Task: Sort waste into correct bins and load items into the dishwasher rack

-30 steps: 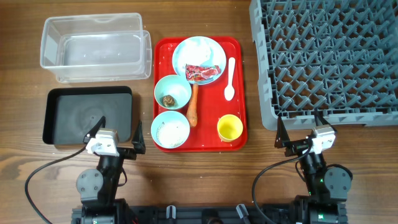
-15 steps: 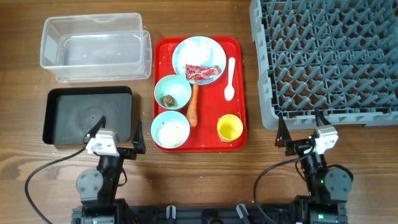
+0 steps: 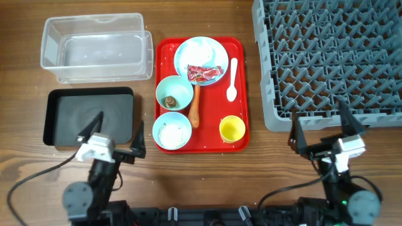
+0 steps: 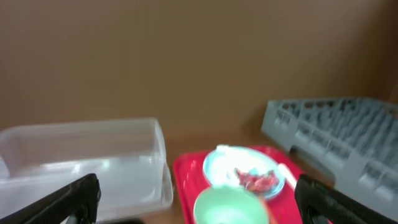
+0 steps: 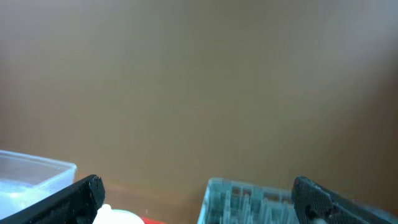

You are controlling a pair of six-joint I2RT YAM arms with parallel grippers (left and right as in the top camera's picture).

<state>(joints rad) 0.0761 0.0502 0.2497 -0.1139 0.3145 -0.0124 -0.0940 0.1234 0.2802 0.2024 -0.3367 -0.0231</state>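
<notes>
I see my left gripper [image 3: 118,130] spread wide, holding nothing, over the near right corner of the black tray [image 3: 69,116]. My right gripper [image 3: 318,120] is just as wide and holds nothing at the near edge of the dishwasher rack [image 3: 333,56]. On the red serving tray [image 3: 244,94], the wrapper [image 3: 204,73] lies on the blue plate [image 3: 200,49], the carrot [image 3: 196,107] beside the mint bowl [image 3: 174,93], and the yellow cup [image 3: 232,129] near the white spoon [image 3: 232,78]. The clear tub [image 3: 97,47] stands behind the black tray
</notes>
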